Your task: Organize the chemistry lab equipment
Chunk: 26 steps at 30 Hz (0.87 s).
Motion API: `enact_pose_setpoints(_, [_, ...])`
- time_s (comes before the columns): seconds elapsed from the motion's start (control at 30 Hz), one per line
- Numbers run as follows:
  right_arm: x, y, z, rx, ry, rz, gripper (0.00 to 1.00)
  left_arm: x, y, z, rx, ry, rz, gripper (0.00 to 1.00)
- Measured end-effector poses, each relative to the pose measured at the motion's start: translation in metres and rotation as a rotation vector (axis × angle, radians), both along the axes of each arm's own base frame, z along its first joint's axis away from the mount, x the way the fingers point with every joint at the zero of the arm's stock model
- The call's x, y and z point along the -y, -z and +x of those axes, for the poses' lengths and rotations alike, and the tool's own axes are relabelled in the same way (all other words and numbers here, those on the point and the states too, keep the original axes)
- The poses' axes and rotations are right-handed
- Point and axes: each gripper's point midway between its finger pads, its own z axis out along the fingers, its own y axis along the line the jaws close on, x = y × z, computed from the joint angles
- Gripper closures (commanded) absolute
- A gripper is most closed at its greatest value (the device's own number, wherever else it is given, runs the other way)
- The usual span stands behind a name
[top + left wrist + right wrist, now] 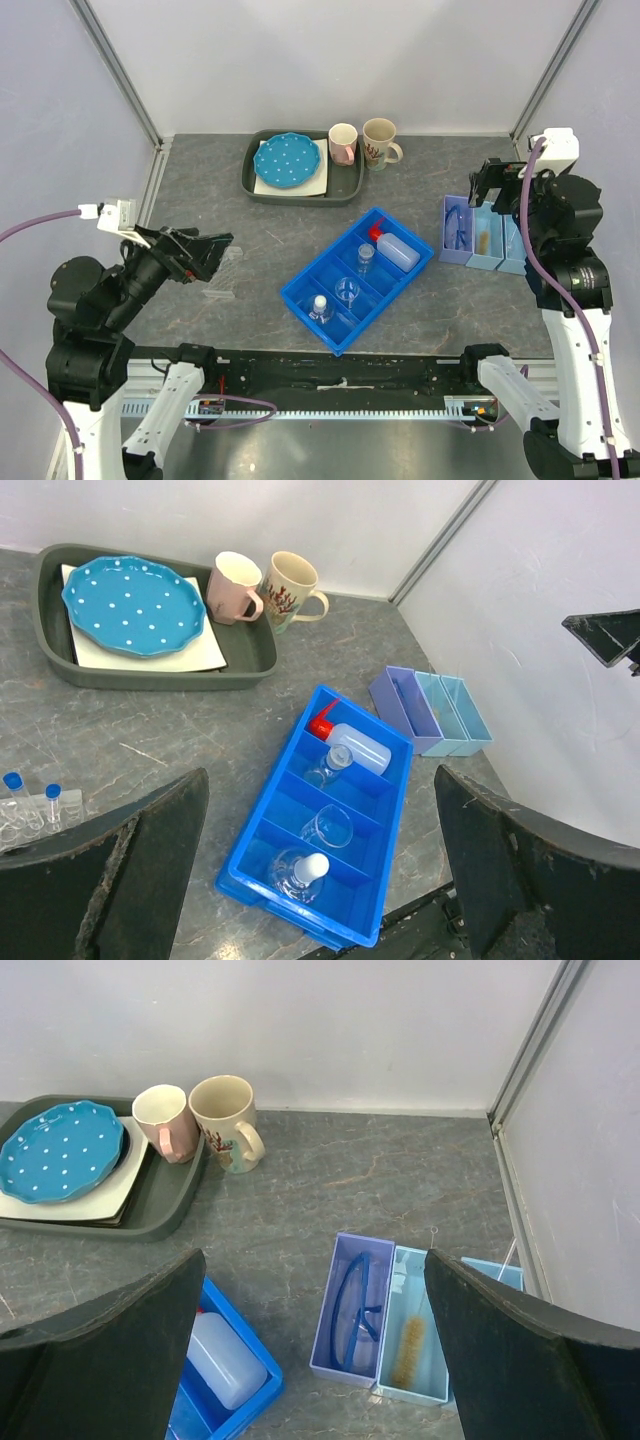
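Left arm and right arm: black rounded joint housings over white lower links, each carrying a lilac cable from a white connector block; wrist views show matte black wedge-shaped fingers, edges scuffed grey.

bench: grey, marbled, matte | back wall: plain white, behind bench | side walls: pale, flanking bench | aluminium posts: bench's rear corners | light: soft, even
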Motion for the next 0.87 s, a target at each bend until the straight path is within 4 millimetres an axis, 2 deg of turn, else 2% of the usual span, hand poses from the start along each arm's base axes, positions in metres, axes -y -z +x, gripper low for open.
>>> enact_pose_setpoints(0.13, [0.001,-0.004,-0.004,0.007,0.007,0.010,0.02,-0.001,-0.004,-0.005,0.009,-0.001,0.000,0.00])
enact_pose_setpoints(0.4, [0.002,0.000,-0.007,-0.010,0.015,0.017,0.02,-0.002,0.003,-0.007,-0.019,-0.003,0.010,0.00])
enact_pose_setpoints(0.87, [0.007,0.001,-0.007,-0.013,0.041,0.015,0.02,-0.004,0.002,-0.012,0.000,-0.004,0.029,0.00])
